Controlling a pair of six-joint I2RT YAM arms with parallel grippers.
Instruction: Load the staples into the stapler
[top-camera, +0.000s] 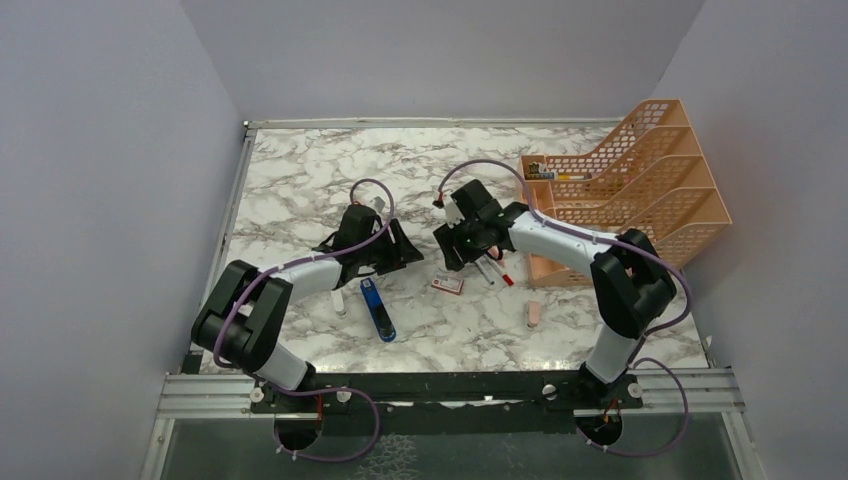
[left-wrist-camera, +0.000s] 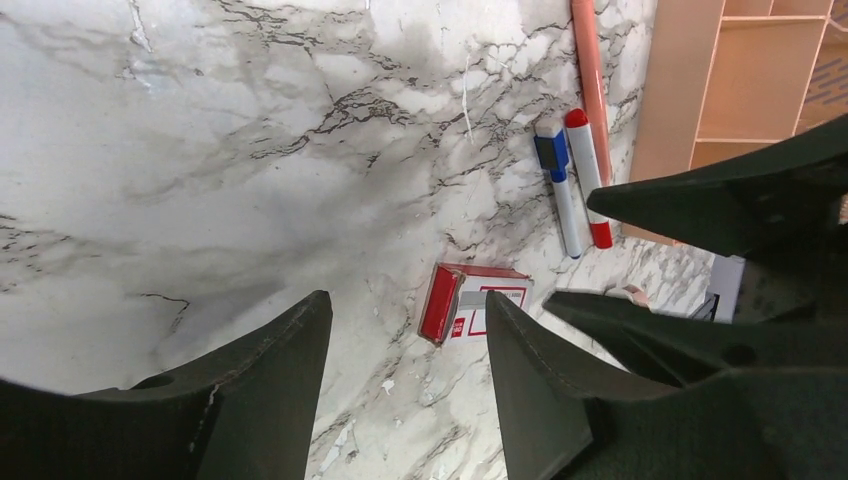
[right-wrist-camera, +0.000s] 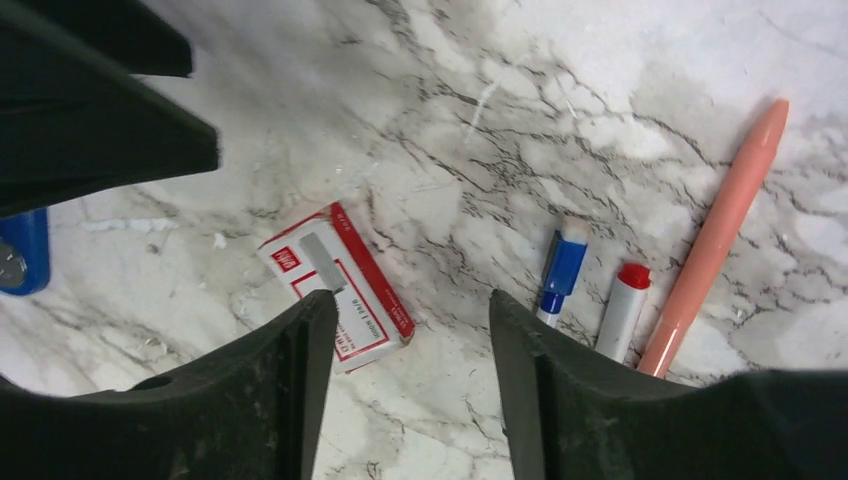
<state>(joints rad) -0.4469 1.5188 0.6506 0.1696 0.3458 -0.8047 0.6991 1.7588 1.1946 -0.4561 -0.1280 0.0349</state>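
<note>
Both pincers hang over the middle of the marble counter (top-camera: 300, 180), tips facing each other and apart.

My left pincer (left-wrist-camera: 408, 300) has its jaws standing well apart. Part of the staples box shows between them, but the pincer holds nothing.

My right pincer (right-wrist-camera: 412, 300) is likewise spread wide and has hold of nothing. One of its fingers (right-wrist-camera: 270, 390) overlaps the near corner of the staples box in the wrist view; I cannot tell whether it touches.

The staples box (top-camera: 447, 285) lies flat on the counter, red-and-white face up, below the gap between the two pincers. In the right wrist view a grey strip (right-wrist-camera: 322, 262) crosses its face; I cannot tell whether it is loose staples or print.

The stapler (top-camera: 378, 310), bright blue, lies flat at about 8 o'clock of the box, clear of it, its long axis running from 11 to 5 o'clock. Neither pincer touches it.

A blue-capped pen (right-wrist-camera: 562, 275) and a red-capped pen (right-wrist-camera: 625, 300) lie side by side at about 2 o'clock of the box, with a pink pen (right-wrist-camera: 715, 235) just beyond them. A pink eraser (top-camera: 534, 316) sits at 4 o'clock of the box, well apart. An orange tiered organizer (top-camera: 640, 180) stands at the counter's 2 o'clock corner. A small white block (top-camera: 338, 303) lies at 9 o'clock of the stapler.
</note>
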